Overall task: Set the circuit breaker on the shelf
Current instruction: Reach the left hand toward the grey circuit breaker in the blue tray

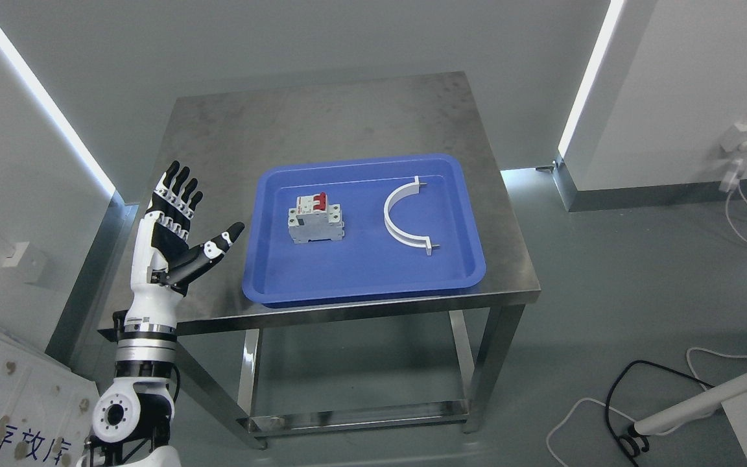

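Steel table (347,117) with blue tray (270,285), left hand (172,227) raised beside, fingers spread, empty.
Inside tray: white curved bracket (399,224) at right, grey circuit breaker (315,220) with red switches at left, well apart.

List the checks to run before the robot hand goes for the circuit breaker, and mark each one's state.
1. Left robot hand free, fingers spread: ok.
2. Circuit breaker in plain view in the blue tray, nothing on top of it: ok.
3. Path from hand to breaker unblocked apart from the tray rim: ok.
4. White curved bracket lies apart from the breaker, to its right: ok.
5. Tray fully on the metal table: ok.
6. Target shelf located: cannot tell, none is in view.
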Controlling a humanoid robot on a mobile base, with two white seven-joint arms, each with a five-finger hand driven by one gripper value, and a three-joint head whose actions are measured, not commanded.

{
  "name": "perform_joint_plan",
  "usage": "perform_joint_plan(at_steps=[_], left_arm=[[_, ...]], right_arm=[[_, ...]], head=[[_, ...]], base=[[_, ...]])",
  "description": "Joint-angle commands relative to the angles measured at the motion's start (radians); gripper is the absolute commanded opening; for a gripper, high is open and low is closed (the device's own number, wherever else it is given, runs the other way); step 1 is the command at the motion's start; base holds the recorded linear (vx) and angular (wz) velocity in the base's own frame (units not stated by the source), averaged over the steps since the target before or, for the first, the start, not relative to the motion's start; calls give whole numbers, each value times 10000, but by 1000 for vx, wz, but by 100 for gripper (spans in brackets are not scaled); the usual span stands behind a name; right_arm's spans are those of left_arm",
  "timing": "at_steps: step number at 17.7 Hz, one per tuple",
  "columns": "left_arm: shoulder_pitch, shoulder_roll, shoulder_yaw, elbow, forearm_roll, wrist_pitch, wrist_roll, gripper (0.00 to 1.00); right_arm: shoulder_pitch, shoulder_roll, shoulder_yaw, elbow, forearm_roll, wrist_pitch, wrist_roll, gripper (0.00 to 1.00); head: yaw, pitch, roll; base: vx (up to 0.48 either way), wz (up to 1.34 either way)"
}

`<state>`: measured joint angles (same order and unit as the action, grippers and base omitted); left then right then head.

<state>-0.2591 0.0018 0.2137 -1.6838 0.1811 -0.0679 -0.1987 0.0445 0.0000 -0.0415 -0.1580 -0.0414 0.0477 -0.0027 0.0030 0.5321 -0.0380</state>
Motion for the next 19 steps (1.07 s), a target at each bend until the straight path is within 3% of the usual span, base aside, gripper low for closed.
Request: perform_joint_plan(at_steps=[1, 6, 8, 13, 19], left_arm=[[-1, 157, -204, -82, -16, -11, -68, 100], [-308, 1115, -770, 25, -1072, 4, -175, 100], [-414, 1362, -1123, 208, -1730, 35, -801, 100], [-1378, 1485, -1355, 684, -3833, 127, -2674, 96], [-2837, 1501, -1968, 1712, -5398, 600, -3381, 93]], right_arm=[[0, -175, 0, 0, 0, -2, -4, 100], [0, -175, 0, 0, 0, -2, -4, 100], [0, -175, 0, 0, 0, -2, -4, 100], [0, -175, 0, 0, 0, -2, -4, 100], [0, -175, 0, 0, 0, -2, -4, 100]], head=[[0, 0, 0], [0, 0, 0], [0, 0, 0], [0, 0, 0], [0, 0, 0]], base=[[0, 0], [0, 0], [0, 0], [0, -7], [0, -3]])
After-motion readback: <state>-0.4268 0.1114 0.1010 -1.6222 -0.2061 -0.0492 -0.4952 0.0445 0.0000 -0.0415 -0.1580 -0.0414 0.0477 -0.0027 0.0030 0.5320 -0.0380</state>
